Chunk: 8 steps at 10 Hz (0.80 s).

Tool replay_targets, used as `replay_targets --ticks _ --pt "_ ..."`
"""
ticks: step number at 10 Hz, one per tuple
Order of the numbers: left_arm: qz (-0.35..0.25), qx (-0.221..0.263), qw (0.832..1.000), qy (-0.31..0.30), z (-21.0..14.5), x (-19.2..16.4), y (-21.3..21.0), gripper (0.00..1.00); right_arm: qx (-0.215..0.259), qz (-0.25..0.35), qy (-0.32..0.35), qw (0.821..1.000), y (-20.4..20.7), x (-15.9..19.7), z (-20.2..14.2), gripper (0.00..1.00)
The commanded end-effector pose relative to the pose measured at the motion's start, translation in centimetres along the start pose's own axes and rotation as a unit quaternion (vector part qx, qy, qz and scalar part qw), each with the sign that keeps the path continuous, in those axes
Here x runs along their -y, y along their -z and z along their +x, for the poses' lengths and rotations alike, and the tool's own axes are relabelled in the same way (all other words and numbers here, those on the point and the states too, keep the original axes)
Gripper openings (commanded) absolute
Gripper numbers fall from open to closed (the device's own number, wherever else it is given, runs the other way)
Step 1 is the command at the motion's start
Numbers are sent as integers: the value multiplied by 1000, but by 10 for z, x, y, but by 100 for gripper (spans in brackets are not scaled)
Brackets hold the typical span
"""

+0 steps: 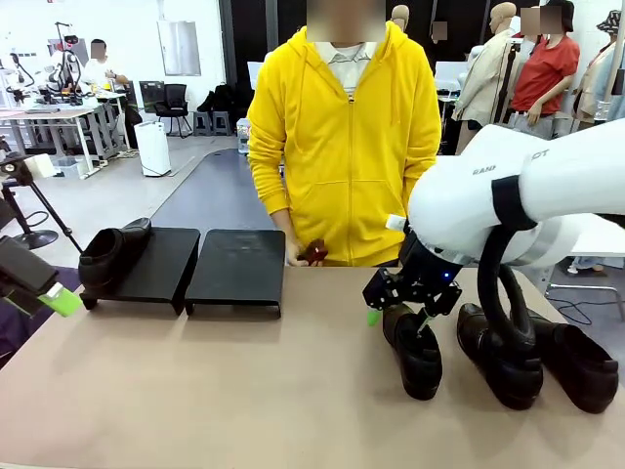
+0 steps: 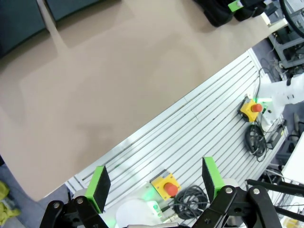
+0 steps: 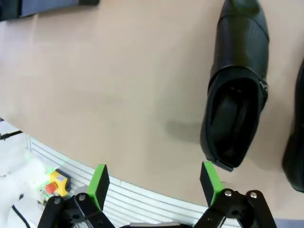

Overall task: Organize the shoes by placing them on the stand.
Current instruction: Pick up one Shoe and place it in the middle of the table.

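— Where is there room to move?
— On the near part of the table [image 1: 195,401]: from its near edge up to the stand it is bare at the left and in the middle.
— And at the right?
— One shoe [image 1: 418,357] with two other shoes [image 1: 500,360] beside it. The right gripper [image 1: 400,318] hangs over its heel end, jaws wide, holding nothing — whether a pad touches the rim, I cannot tell. The left gripper [image 1: 49,293] is at the left edge, wide too.
— Farther?
— The stand [image 1: 237,266], with a fourth shoe [image 1: 112,254] at its left tray's outer edge. Behind the far edge stands a person [image 1: 347,137], one hand [image 1: 311,254] beside the stand.
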<state>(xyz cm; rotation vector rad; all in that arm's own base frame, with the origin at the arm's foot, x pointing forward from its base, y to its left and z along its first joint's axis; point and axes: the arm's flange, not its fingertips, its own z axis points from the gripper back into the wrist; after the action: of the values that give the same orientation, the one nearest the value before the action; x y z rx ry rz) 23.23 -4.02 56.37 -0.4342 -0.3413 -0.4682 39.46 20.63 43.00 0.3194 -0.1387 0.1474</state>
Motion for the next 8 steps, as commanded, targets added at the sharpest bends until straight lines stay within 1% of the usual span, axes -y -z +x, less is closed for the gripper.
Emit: replay_targets --ticks 1,2,3,4,5,6,7,8 --pt "4 2 1000 3 -1 -2 0 100 -15 6 4 1000 -16 6 -6 100" --pt "4 2 1000 3 -1 -2 0 100 -15 6 4 1000 -16 6 -6 100" --pt "4 2 1000 3 -1 -2 0 100 -5 4 3 1000 -4 3 -1 100" --pt "4 2 1000 3 -1 -2 0 100 -17 -27 30 999 0 9 12 100" --pt "4 2 1000 3 -1 -2 0 100 -27 -41 38 998 11 14 25 100" --pt "4 2 1000 3 -1 -2 0 100 -35 -28 25 999 23 18 37 100" --pt "4 2 1000 3 -1 -2 0 100 -27 -33 40 998 36 23 46 100" --pt "4 2 1000 3 -1 -2 0 100 -26 -26 41 998 45 26 53 100"
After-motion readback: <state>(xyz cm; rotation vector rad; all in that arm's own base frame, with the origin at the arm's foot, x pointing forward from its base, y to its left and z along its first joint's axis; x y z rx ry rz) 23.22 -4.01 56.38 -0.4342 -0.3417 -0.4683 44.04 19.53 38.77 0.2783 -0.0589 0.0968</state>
